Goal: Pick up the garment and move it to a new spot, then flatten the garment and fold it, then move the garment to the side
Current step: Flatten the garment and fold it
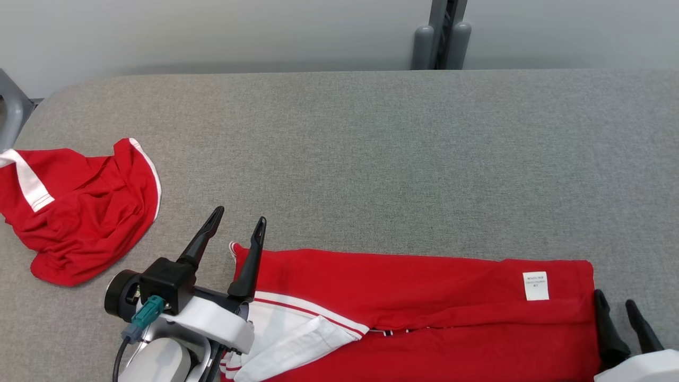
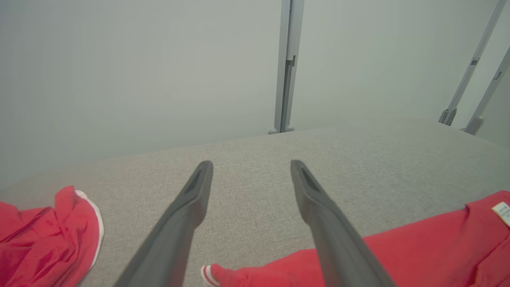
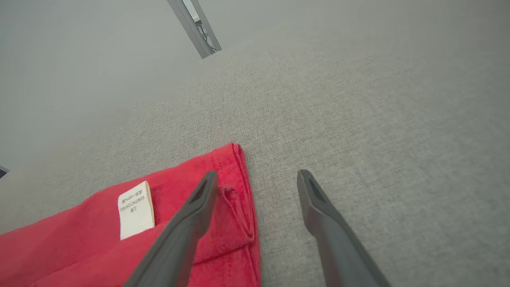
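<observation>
The garment [image 1: 424, 297] is red with white trim and lies folded in a long flat band along the near edge of the grey table [image 1: 371, 159]. A white label [image 1: 536, 285] shows near its right end. My left gripper [image 1: 238, 216] hovers open over the garment's left end, one finger above the corner and nothing between the fingers. My right gripper [image 1: 615, 298] stands open at the right end. In the left wrist view the left gripper [image 2: 251, 163] points over bare table with the garment [image 2: 418, 247] below right. In the right wrist view the right gripper [image 3: 258, 174] straddles the garment's [image 3: 171, 187] hemmed edge.
A second red garment [image 1: 79, 212] with white stripes lies crumpled at the table's left side, also visible as the red heap [image 2: 48, 235] in the left wrist view. A grey post [image 1: 440, 37] stands behind the far edge, and a grey frame piece [image 1: 10, 106] is at the far left.
</observation>
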{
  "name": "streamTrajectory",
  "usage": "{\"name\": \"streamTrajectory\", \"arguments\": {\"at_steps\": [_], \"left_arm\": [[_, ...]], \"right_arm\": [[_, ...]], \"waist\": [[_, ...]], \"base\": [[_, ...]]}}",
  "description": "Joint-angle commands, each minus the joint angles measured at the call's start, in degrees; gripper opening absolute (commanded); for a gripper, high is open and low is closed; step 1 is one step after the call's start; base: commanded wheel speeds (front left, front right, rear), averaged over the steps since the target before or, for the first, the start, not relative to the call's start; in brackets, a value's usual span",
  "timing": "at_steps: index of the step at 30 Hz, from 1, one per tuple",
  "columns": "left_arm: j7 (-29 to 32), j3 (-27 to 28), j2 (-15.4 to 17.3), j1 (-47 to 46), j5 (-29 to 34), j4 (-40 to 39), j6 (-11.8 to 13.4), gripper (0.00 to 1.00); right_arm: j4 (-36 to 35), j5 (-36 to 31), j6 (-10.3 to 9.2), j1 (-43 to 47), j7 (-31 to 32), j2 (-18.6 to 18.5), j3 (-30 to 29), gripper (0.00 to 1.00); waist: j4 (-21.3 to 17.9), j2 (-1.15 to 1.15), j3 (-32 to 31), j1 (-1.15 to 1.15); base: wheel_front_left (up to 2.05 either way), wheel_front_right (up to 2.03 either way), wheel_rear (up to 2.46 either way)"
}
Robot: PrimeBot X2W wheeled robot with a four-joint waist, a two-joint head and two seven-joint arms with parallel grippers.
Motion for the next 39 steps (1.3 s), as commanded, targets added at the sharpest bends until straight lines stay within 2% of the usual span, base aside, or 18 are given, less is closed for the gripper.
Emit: {"name": "streamTrajectory", "arguments": {"at_steps": [1, 6, 13, 14, 15, 16, 17, 18, 31, 39], "left_arm": [[-0.33, 0.84, -0.25, -0.58, 0.86, 0.44, -0.66, 1.00], [-0.34, 2.28, -1.06, -0.01, 2.39, 1.44, -1.97, 1.00], [-0.34, 3.82, -1.64, 0.40, 3.73, 2.11, -3.13, 1.00], [-0.34, 4.29, -1.93, 0.56, 4.05, 2.28, -3.26, 1.00], [-0.34, 4.52, -2.09, 0.65, 4.16, 2.36, -3.44, 1.00], [-0.34, 4.70, -2.20, 0.76, 4.35, 2.42, -3.59, 1.00], [-0.34, 4.92, -2.32, 0.87, 4.47, 2.51, -3.65, 1.00], [-0.34, 5.12, -2.45, 0.99, 4.60, 2.58, -3.80, 1.00], [-0.34, 7.18, -3.65, 1.46, 6.36, 3.26, -5.20, 1.00], [-0.35, 7.71, -4.05, 1.09, 7.16, 3.80, -5.76, 1.00]], "right_arm": [[2.11, 1.12, -0.02, -0.70, -0.28, -0.06, 1.04, 1.00], [6.54, 4.42, -0.02, -2.29, -0.13, 0.04, 3.88, 1.00], [8.63, 7.65, -0.02, -3.28, 0.24, -0.33, 8.87, 1.00], [8.85, 8.78, -0.02, -3.45, 0.27, -0.37, 10.22, 0.94], [8.98, 9.29, -0.02, -3.50, 0.27, -0.58, 10.86, 0.60], [9.11, 9.75, -0.01, -3.58, 0.26, -0.85, 11.32, 0.39], [9.14, 10.00, -0.02, -3.75, 0.23, -1.16, 11.77, 0.08], [9.15, 10.20, -0.02, -3.98, 0.19, -1.44, 12.01, 0.00], [9.04, 9.27, -0.05, -6.52, -0.17, -6.31, 9.71, 0.00], [12.75, 8.39, -0.04, -10.10, -0.18, -13.40, 8.35, 0.00]], "waist": [[0.25, 0.00, 0.14, 0.00], [0.50, 0.00, 0.39, 0.00], [0.70, 0.00, 0.46, 0.00], [0.76, 0.00, 0.40, 0.00], [0.77, 0.00, 0.35, 0.00], [0.79, 0.00, 0.30, 0.00], [0.79, 0.00, 0.25, 0.00], [0.79, 0.00, 0.19, 0.00], [0.75, 0.00, -0.04, 0.00], [0.82, 0.00, 0.34, 0.00]], "base": [[0.00, 0.00, 0.00], [0.00, 0.00, 0.00], [0.00, 0.00, 0.00], [0.00, 0.00, 0.00], [0.00, 0.00, 0.00], [0.00, 0.00, 0.00], [0.00, 0.00, 0.00], [0.00, 0.00, 0.00], [0.00, 0.00, 0.00], [0.00, 0.00, 0.00]]}}
